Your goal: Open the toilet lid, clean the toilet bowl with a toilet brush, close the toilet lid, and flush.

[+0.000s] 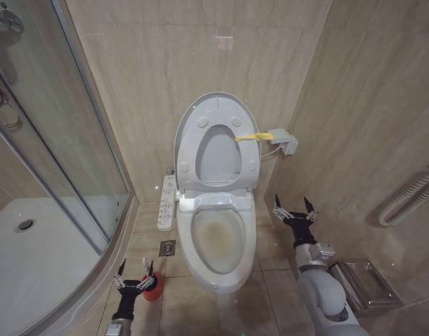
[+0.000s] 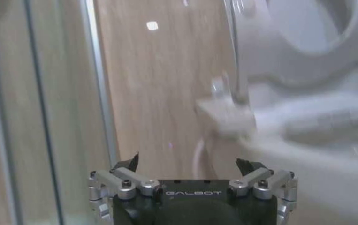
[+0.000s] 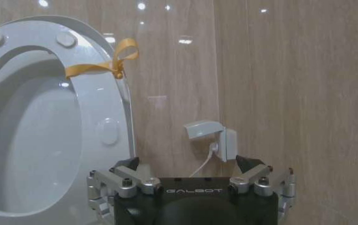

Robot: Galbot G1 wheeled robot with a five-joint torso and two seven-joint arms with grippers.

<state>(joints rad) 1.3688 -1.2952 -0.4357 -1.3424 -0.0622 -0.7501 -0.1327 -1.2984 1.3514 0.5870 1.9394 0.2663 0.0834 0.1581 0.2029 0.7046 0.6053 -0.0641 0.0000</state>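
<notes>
My left gripper [image 1: 136, 271] is spread open, low by the small red round cup holder [image 1: 152, 287]; right gripper [image 1: 296, 208] hangs open beside the white ceramic toilet bowl [image 1: 215, 241]. The glossy white oval toilet lid [image 1: 217, 140] stands raised against the wall. I can't make out the brush handle; I'd expect it thin, light and slippery, so I'd pinch high on the stick.

The toilet brush [image 1: 152, 283] sits mostly hidden behind the left gripper [image 1: 135, 266] — its bristles cannot be made out; the left wrist view blurs the toilet bowl [image 2: 316, 140].

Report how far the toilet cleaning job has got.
Done: the toilet lid stands raised against the wall, leaving the toilet bowl exposed. In hand: the left gripper hangs open, empty, by the red holder on the floor; the right gripper waits open beside the bowl. Left: brushing, closing the lid, flushing.
</notes>
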